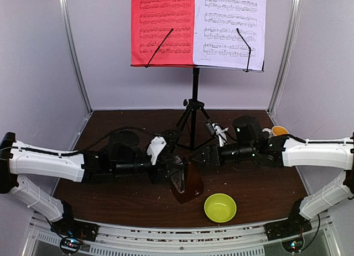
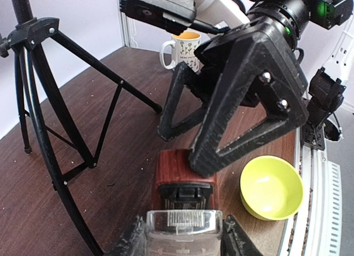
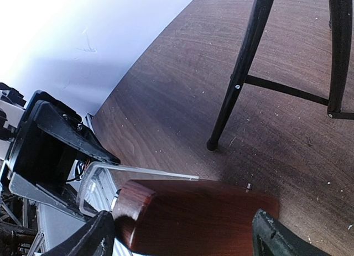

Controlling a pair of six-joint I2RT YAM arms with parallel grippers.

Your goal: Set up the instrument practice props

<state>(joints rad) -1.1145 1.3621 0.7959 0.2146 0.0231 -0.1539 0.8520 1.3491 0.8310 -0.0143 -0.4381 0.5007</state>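
The stand is upright on its tripod near the middle of the table's far edge. The red sheet is on the left of its desk and the white sheet on the right, side by side and each under a wire clip.

The metronome is in front of the tripod, at the middle of the table and somewhat toward the near edge. The right hand reaches in from the right edge. Its fingers sit on either side of the brown body and are open. The left hand comes from the left edge, with its fingers closed on the clear cover. The cover is at the end of the metronome facing that hand. I cannot tell whether it is seated or pulled free.

The bowl is near the near edge, right of the middle and just beside the metronome. The mug is toward the right edge, behind the right arm.
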